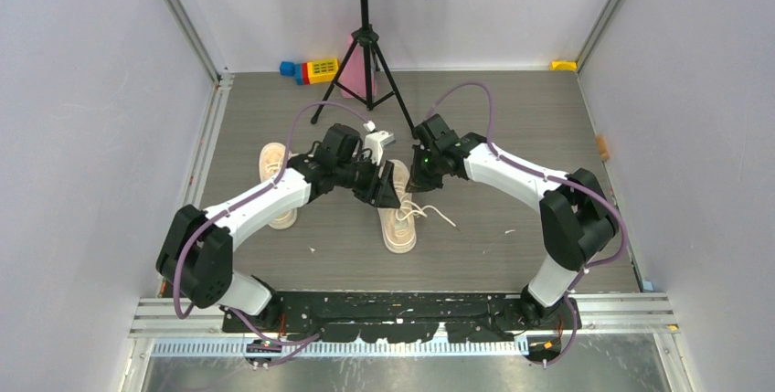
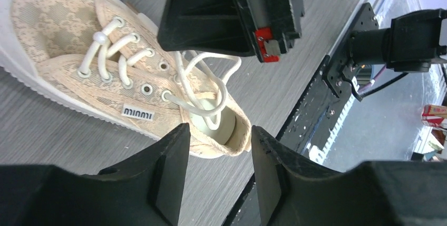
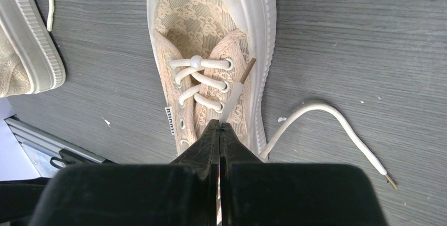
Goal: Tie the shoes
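Note:
Two cream lace-pattern sneakers lie on the grey floor. One shoe point(image 1: 399, 220) is in the middle, the other shoe point(image 1: 273, 165) lies to the left. My right gripper point(image 1: 422, 170) is above the middle shoe point(image 3: 211, 52), shut on a white lace end point(image 3: 235, 95) that sticks out past its tips. The other lace end point(image 3: 321, 111) trails loose on the floor to the right. My left gripper point(image 2: 220, 147) is open and empty, just above the heel opening of the same shoe point(image 2: 105, 78), where loose lace loops point(image 2: 211, 86) lie.
A black music stand tripod point(image 1: 366, 54) stands at the back, with coloured blocks point(image 1: 311, 70) beside it. A small yellow object point(image 1: 564, 65) sits in the far right corner. The metal base rail point(image 1: 411, 314) runs along the near edge.

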`<action>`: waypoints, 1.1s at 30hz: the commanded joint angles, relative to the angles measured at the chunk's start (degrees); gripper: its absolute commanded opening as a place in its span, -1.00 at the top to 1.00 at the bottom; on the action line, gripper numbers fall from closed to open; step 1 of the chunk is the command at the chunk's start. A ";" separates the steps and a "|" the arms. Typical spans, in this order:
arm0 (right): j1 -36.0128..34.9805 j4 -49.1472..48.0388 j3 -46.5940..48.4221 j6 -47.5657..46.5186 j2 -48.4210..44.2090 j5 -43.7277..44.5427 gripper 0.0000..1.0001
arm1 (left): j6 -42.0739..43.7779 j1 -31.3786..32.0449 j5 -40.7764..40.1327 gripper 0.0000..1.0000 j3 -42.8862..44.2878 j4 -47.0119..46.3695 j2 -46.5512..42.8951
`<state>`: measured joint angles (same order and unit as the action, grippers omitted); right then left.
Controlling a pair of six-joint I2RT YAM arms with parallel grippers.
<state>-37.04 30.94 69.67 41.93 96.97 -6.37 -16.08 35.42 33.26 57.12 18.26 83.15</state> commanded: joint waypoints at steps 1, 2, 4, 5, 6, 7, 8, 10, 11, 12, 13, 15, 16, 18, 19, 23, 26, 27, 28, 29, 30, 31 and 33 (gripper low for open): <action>-0.19 0.52 1.79 -0.42 -3.74 2.10 1.00 | 1.01 0.17 -3.11 0.03 4.16 1.24 1.07; -0.12 0.50 1.86 -0.37 -3.75 2.27 1.00 | 1.43 0.13 -3.30 0.03 4.60 1.33 1.37; -0.01 0.45 1.90 0.00 -3.52 2.64 0.83 | 2.03 0.16 -3.58 0.03 5.51 1.29 2.16; 0.14 0.40 1.81 0.21 -3.31 2.64 0.66 | 2.28 0.17 -3.64 0.03 5.99 1.26 2.47; 0.25 0.36 1.80 0.39 -3.02 2.49 0.59 | 2.54 0.11 -3.45 0.02 6.51 1.13 2.97; 0.29 0.13 1.79 0.61 -2.68 2.30 0.53 | 2.69 0.12 -3.31 0.02 7.11 1.20 3.43; 0.37 -0.22 1.80 0.87 -2.40 2.03 0.51 | 2.78 0.17 -3.31 0.02 7.78 1.65 3.98; 0.41 -0.99 1.85 1.42 -2.04 1.38 0.50 | 2.97 0.18 -3.11 0.03 9.28 2.93 4.83; 0.39 -1.36 1.83 1.66 -1.95 1.30 0.49 | 2.71 0.12 -3.05 0.02 9.44 2.89 5.13; 0.39 -1.59 1.80 1.89 -1.79 1.31 0.45 | 2.57 0.09 -3.10 0.02 9.66 2.84 5.48; 0.39 -1.63 1.96 2.05 -1.49 1.20 0.33 | 2.54 0.11 -3.05 0.01 10.08 3.28 5.91; 0.39 -1.65 2.20 2.50 -0.79 0.35 0.17 | 2.62 0.18 -3.21 0.00 10.66 4.50 6.36; 0.39 -1.65 2.16 2.95 -0.49 -0.35 0.14 | 2.63 0.13 -3.53 0.00 10.56 4.80 6.29; 0.39 -2.61 1.68 4.12 0.20 -1.04 0.13 | 2.35 0.11 -4.23 0.00 9.56 4.24 5.39; 0.39 -3.35 1.37 4.56 0.39 -1.54 0.13 | 2.17 0.16 -4.51 -0.01 8.86 3.56 4.51; 0.39 -4.56 1.66 5.60 1.85 -3.33 0.32 | 1.82 0.10 -5.42 -0.05 6.60 1.91 3.00; 0.41 -4.62 2.38 5.80 1.20 -2.65 0.84 | 2.19 0.17 -7.53 -0.05 6.04 2.49 2.56; 0.40 -4.40 2.73 5.77 0.80 -2.36 0.94 | 2.11 0.17 -8.02 -0.05 5.50 1.86 2.08; 0.39 -3.89 3.44 5.62 0.33 -1.99 0.99 | 1.92 0.13 -8.34 -0.06 5.00 1.17 1.59; 0.43 -3.20 4.18 5.42 -0.11 -1.78 1.00 | 1.78 0.15 -8.38 -0.07 4.67 0.54 1.23; 0.39 -2.76 4.94 5.15 -0.62 -1.79 1.00 | 1.63 0.14 -8.26 -0.08 4.61 0.13 1.08; 0.39 -2.44 5.63 4.84 -1.01 -1.91 1.00 | 1.54 0.17 -8.03 -0.08 4.69 -0.11 1.17; 0.34 -2.03 6.86 4.43 -1.86 -2.56 1.00 | 1.14 0.18 -7.73 -0.09 5.13 -0.28 1.55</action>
<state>-36.64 29.12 71.83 46.94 98.91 -8.45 -14.59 35.42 25.96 61.98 21.28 86.96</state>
